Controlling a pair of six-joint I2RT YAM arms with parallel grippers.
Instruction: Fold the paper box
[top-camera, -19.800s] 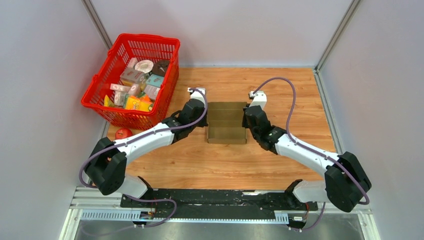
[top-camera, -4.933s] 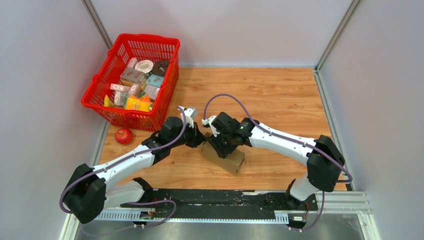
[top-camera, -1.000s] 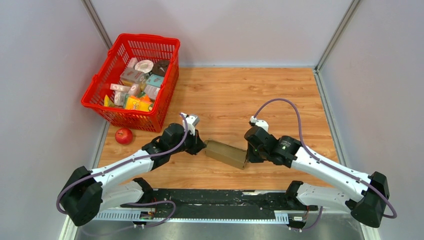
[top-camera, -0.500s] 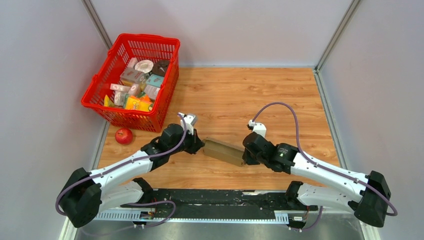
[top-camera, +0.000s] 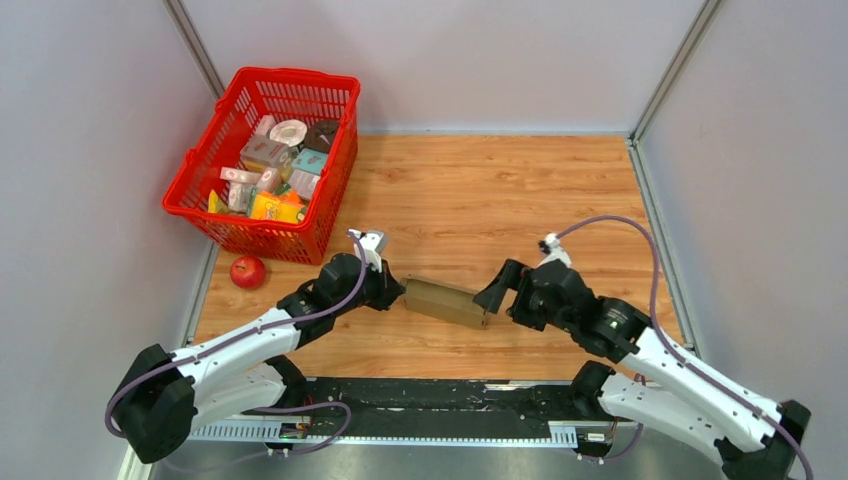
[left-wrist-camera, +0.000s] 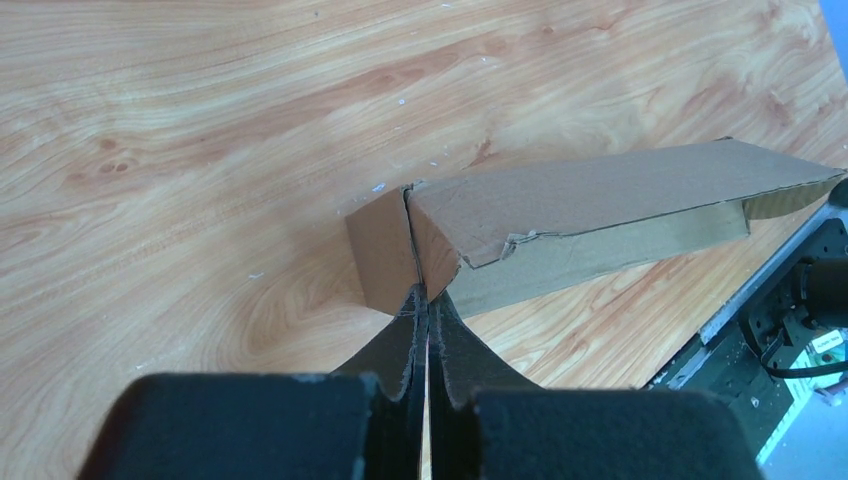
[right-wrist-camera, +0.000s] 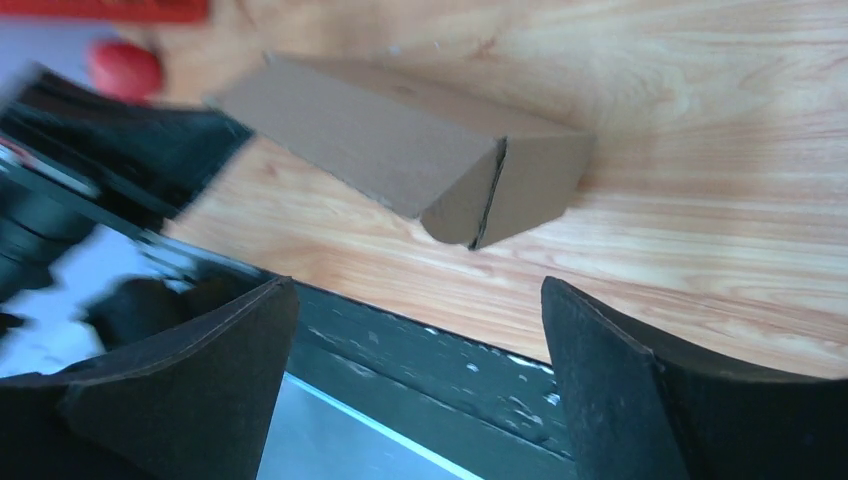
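The paper box (top-camera: 447, 301) lies lengthwise left-right between closed left pincer (left-wrist-camera: 421, 296) and wide-open right pincer (right-wrist-camera: 416, 288).

From above, we cannot see the tips of the left claw (top-camera: 396, 292), hidden under its own wrist at the end of the paper box (top-camera: 447, 302). In the right wrist view, blur smears the apple (right-wrist-camera: 122, 68) and the left arm (right-wrist-camera: 110, 140), and the top edge cuts off the red basket (right-wrist-camera: 100, 8).
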